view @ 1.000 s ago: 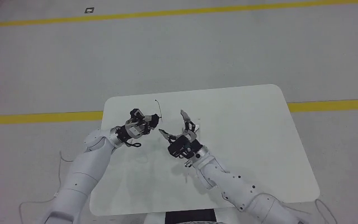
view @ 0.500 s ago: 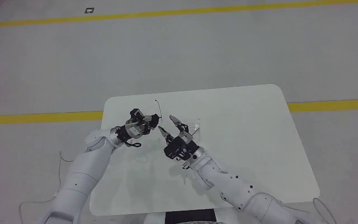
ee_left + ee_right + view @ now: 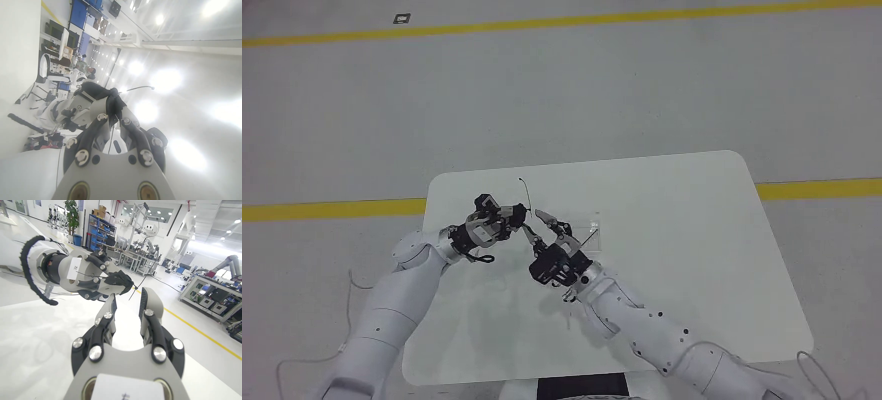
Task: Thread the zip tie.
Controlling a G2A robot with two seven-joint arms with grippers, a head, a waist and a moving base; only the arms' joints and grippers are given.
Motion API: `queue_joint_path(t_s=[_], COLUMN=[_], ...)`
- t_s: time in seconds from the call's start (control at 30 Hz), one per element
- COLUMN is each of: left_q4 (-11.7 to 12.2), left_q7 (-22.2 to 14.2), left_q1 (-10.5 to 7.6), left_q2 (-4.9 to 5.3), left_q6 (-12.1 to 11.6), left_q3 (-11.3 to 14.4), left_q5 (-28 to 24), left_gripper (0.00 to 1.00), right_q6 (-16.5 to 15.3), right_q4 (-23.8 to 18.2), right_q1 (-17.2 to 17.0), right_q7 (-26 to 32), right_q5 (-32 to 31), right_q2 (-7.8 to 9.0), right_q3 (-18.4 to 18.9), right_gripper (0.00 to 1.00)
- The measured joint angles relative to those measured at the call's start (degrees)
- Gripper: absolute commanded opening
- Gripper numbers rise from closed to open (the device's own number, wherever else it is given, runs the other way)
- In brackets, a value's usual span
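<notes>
A thin black zip tie [image 3: 135,287] is pinched in my left gripper [image 3: 123,283], which is shut on it above the white table [image 3: 692,200]. The tie's head sticks out past the fingertips, with one strand running back across the gripper body. In the left wrist view the zip tie [image 3: 140,87] arcs away from the left gripper [image 3: 114,102]. In the top view the zip tie [image 3: 523,190] curls up from the left gripper [image 3: 510,218]. My right gripper [image 3: 128,302] is open just short of the tie's head, and the loose end hangs between its fingers. The right gripper [image 3: 542,225] sits close beside the left.
A faint clear sheet [image 3: 588,232] lies on the table just right of the grippers. The table's right half and front are bare. Yellow floor lines [image 3: 542,22] run behind the table.
My right gripper has moved left, closing on the left gripper and the tie's head. The left arm has kept still with the tie.
</notes>
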Motion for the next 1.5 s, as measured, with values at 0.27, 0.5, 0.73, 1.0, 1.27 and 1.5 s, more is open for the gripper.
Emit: queue_joint_path(t_s=[0.27, 0.5, 0.73, 1.0, 1.27, 1.5], left_q4=[0.0, 0.0, 0.0, 0.0, 0.0, 0.0], left_q7=[0.0, 0.0, 0.0, 0.0, 0.0, 0.0], left_q1=[0.00, 0.00, 0.00, 0.00, 0.00, 0.00], left_q2=[0.00, 0.00, 0.00, 0.00, 0.00, 0.00], left_q6=[0.0, 0.0, 0.0, 0.0, 0.0, 0.0], left_q3=[0.0, 0.0, 0.0, 0.0, 0.0, 0.0], left_q5=[0.0, 0.0, 0.0, 0.0, 0.0, 0.0], left_gripper=[0.00, 0.00, 0.00, 0.00, 0.00, 0.00], right_q6=[0.1, 0.2, 0.2, 0.2, 0.3, 0.6], right_q4=[0.4, 0.6, 0.7, 0.8, 0.9, 0.9], right_q1=[0.2, 0.1, 0.0, 0.0, -0.1, -0.1], right_q7=[-0.2, -0.4, -0.6, -0.7, -0.6, -0.6], right_q5=[0.0, 0.0, 0.0, 0.0, 0.0, 0.0], right_q2=[-0.40, -0.66, -0.84, -0.91, -0.89, -0.85], right_q3=[0.0, 0.2, 0.4, 0.5, 0.6, 0.8], right_gripper=[0.21, 0.16, 0.14, 0.00, 0.00, 0.00])
